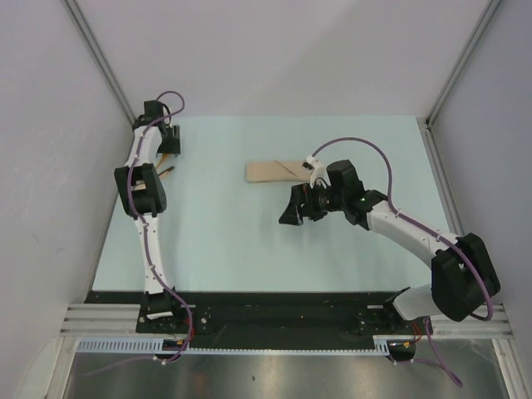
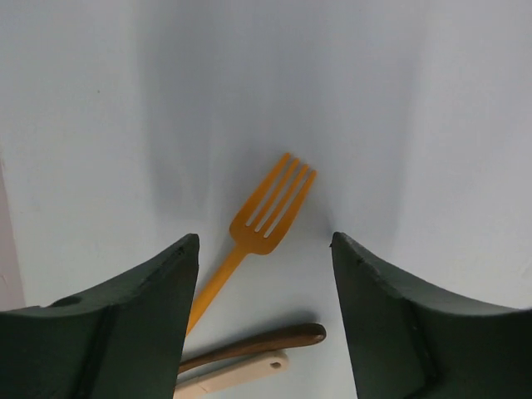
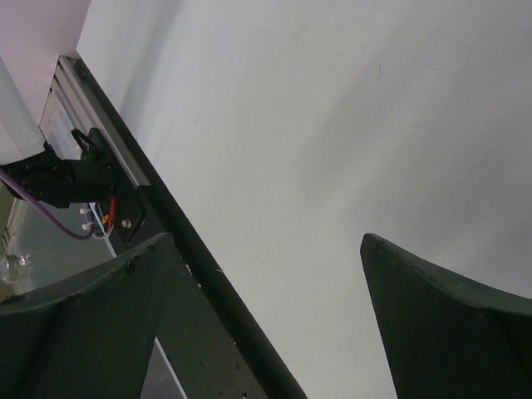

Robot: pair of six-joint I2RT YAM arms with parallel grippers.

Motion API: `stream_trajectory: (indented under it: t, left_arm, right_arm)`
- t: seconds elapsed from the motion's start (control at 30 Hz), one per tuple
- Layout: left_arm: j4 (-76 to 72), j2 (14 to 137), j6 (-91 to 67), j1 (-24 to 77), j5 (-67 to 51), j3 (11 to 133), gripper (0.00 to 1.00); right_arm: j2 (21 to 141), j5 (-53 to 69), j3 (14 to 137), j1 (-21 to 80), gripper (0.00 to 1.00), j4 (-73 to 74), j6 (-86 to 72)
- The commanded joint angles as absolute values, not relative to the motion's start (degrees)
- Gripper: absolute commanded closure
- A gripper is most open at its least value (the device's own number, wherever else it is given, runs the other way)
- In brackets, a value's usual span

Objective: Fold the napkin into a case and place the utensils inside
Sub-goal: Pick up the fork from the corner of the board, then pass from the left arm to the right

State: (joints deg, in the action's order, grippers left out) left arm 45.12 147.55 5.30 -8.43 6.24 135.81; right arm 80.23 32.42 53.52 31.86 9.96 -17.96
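Note:
The napkin lies folded as a narrow tan case [image 1: 270, 172] at mid-table, its right end hidden under my right wrist. The utensils lie at the far left: an orange fork [image 2: 268, 209], a dark brown handle [image 2: 266, 342] and a cream handle [image 2: 237, 374], side by side on the table; in the top view only slim brown bits [image 1: 167, 169] show. My left gripper [image 2: 264, 249] hovers over them, open, fingers on either side of them, touching none. My right gripper [image 1: 293, 212] hangs open just in front of the case, holding nothing.
The pale table [image 1: 224, 241] ends in a black rail [image 3: 208, 291] at the near edge, seen close by the right gripper [image 3: 266, 241]. White walls enclose the table on the left, back and right.

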Motion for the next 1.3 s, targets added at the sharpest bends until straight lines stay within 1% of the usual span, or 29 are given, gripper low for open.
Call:
stream_trajectory:
  t: [0.0, 0.03, 0.07, 0.13, 0.27, 0.4, 0.43, 0.53, 0.57, 0.63, 0.8, 0.83, 0.87, 0.9, 0.93, 0.97, 1.0, 1.03, 1.1, 1.13, 1.2, 1.23, 1.27]
  left_arm:
    - [47.4, 148.8, 4.7, -8.2, 7.6, 137.7, 0.37]
    - [47.7, 149.1, 5.1, -8.1, 6.9, 138.3, 0.41]
    - [48.2, 149.3, 5.3, -7.9, 6.9, 139.1, 0.49]
    - [48.3, 149.6, 5.9, -7.7, 5.9, 139.2, 0.55]
    - [48.1, 149.6, 6.1, -7.6, 5.1, 139.8, 0.75]
    - [46.1, 148.9, 5.2, -7.6, 2.5, 139.7, 0.84]
    - [45.8, 148.2, 5.0, -7.5, 0.9, 139.7, 0.89]
    - [43.3, 146.2, 2.1, -7.2, 0.4, 139.7, 0.94]
    - [40.7, 144.1, 0.4, -7.3, -2.6, 139.0, 0.96]
    - [36.9, 141.7, -3.8, -7.3, -2.5, 138.2, 1.0]
    - [32.3, 133.9, -16.7, -7.3, -5.6, 136.9, 1.0]
    - [30.7, 132.1, -19.3, -7.3, -6.6, 134.4, 1.0]
    - [29.2, 130.2, -24.9, -7.3, -10.6, 131.9, 1.0]
    - [27.2, 125.2, -28.4, -7.3, -12.8, 128.6, 1.0]
    - [20.0, 122.2, -36.3, -7.1, -15.8, 118.1, 1.0]
    - [13.9, 118.9, -40.6, -6.9, -19.0, 111.4, 1.0]
    - [8.8, 111.6, -45.0, -6.4, -20.9, 104.7, 1.0]
    - [-2.3, 108.7, -51.6, -4.5, -21.1, 92.9, 1.0]
    - [-9.4, 100.8, -55.6, -1.9, -19.0, 84.0, 1.0]
    - [-13.2, 98.5, -58.5, 1.6, -18.2, 77.6, 1.0]
    - [-18.8, 95.6, -62.2, 4.1, -17.6, 72.0, 1.0]
    - [-21.1, 92.5, -65.7, 6.6, -16.2, 66.0, 1.0]
    - [-22.7, 91.2, -67.0, 7.8, -14.9, 63.5, 1.0]
  right_arm:
    - [78.3, 34.6, 52.6, 31.0, 0.0, 5.5, -19.2]
    - [78.3, 34.7, 52.6, 31.1, 0.0, 5.4, -19.4]
    - [78.2, 34.7, 52.6, 31.1, 0.0, 5.3, -19.8]
    - [77.8, 34.4, 52.2, 31.1, 0.0, 5.0, -20.0]
    - [77.2, 33.7, 52.3, 30.9, 0.0, 5.4, -19.7]
    - [78.0, 33.5, 52.6, 30.8, 0.0, 5.5, -19.8]
    - [78.5, 33.4, 52.6, 30.8, 0.01, 5.2, -19.9]
    - [80.1, 31.7, 52.6, 30.8, 0.0, 3.9, -20.3]
    - [81.8, 31.5, 53.1, 30.8, 0.0, 3.0, -20.4]
    - [85.1, 29.8, 54.1, 30.8, 0.0, 2.6, -20.9]
    - [92.5, 28.3, 58.7, 30.8, 0.0, -2.4, -22.4]
    - [93.7, 28.2, 59.5, 30.8, 0.0, -3.4, -22.7]
    - [96.5, 29.9, 60.4, 30.8, 0.0, -6.4, -22.6]
    - [98.2, 31.1, 63.3, 30.5, 0.0, -7.6, -22.6]
    - [100.3, 32.5, 65.4, 30.2, 0.0, -9.1, -22.8]
    - [104.3, 36.1, 67.4, 30.1, 0.0, -10.2, -23.1]
    - [106.8, 37.8, 72.6, 30.3, 0.0, -10.9, -23.1]
    - [108.8, 39.2, 75.1, 30.5, 0.0, -12.0, -22.9]
    - [113.5, 43.0, 79.9, 30.8, 0.0, -12.9, -22.3]
    - [114.8, 43.8, 83.6, 31.0, 0.0, -14.4, -22.4]
    - [118.6, 46.1, 87.9, 31.3, 0.0, -13.1, -20.4]
    - [119.7, 46.2, 91.8, 31.4, 0.0, -10.7, -19.3]
    - [120.1, 48.1, 92.8, 31.5, 0.0, -10.3, -18.3]
